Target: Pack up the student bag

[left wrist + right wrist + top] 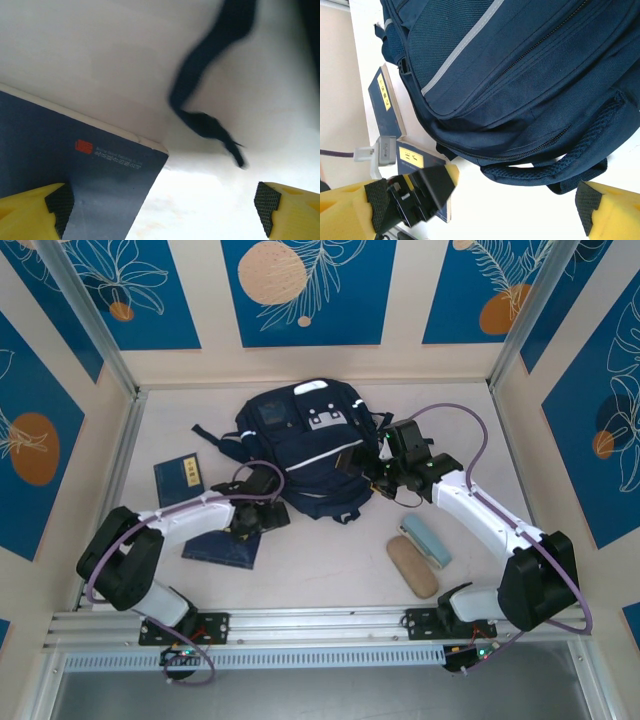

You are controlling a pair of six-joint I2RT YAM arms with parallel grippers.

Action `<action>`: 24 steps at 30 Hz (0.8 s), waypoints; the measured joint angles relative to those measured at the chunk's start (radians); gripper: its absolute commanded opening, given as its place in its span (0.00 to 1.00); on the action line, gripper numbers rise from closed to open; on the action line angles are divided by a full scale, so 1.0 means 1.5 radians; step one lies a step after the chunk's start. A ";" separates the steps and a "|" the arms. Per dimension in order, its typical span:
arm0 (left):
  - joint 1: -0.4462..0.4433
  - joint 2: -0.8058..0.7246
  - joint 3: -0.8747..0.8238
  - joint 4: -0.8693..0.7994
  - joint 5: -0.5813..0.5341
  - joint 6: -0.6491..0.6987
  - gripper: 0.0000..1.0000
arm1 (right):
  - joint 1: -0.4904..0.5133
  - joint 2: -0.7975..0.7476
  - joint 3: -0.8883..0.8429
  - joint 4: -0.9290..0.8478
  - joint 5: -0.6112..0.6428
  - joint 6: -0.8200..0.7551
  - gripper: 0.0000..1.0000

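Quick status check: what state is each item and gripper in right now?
student bag: lying front up, visible zips closed.
left gripper: open, above near navy book corner.
right gripper: open, beside student bag.
near navy book: closed, flat.
far navy book: closed, flat.
light blue case: shut, flat.
tan case: shut, flat.

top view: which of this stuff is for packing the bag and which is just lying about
For the job:
- backpack
- far blue book
- near blue book
- pale blue case
- tan case
(the loose four probably go inside)

Just there:
- metal rail
- patterned wall panels
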State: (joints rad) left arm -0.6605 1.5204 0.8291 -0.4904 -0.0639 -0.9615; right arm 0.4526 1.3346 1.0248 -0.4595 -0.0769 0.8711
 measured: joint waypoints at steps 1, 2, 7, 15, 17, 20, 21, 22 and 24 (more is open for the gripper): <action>-0.013 0.002 0.003 0.002 0.004 -0.007 0.96 | 0.000 0.000 0.000 0.000 0.000 0.001 0.96; -0.024 0.004 0.007 0.003 0.007 -0.013 0.97 | 0.000 0.000 0.000 -0.001 0.002 0.003 0.96; -0.056 0.007 0.024 -0.005 0.032 -0.033 1.00 | 0.011 0.004 0.005 -0.002 0.012 0.012 0.94; 0.050 -0.088 0.031 -0.076 0.025 0.008 1.00 | 0.087 0.066 0.084 -0.015 0.036 -0.024 0.89; 0.106 -0.130 0.016 -0.083 0.026 0.022 1.00 | 0.113 0.094 0.113 -0.019 0.041 -0.040 0.85; 0.186 -0.183 -0.018 -0.098 0.031 0.044 1.00 | 0.162 0.152 0.168 -0.030 0.050 -0.074 0.79; 0.212 -0.197 -0.031 -0.104 0.033 0.051 1.00 | 0.180 0.176 0.189 -0.033 0.052 -0.086 0.79; 0.233 -0.208 -0.043 -0.109 0.038 0.055 1.00 | 0.193 0.195 0.206 -0.036 0.054 -0.094 0.78; 0.273 -0.227 -0.069 -0.121 0.048 0.065 1.00 | 0.226 0.244 0.248 -0.044 0.058 -0.118 0.76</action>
State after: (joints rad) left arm -0.2516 1.1801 0.7250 -0.6720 0.0086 -0.8639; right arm 0.7921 1.7012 1.3972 -0.5251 0.0097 0.6941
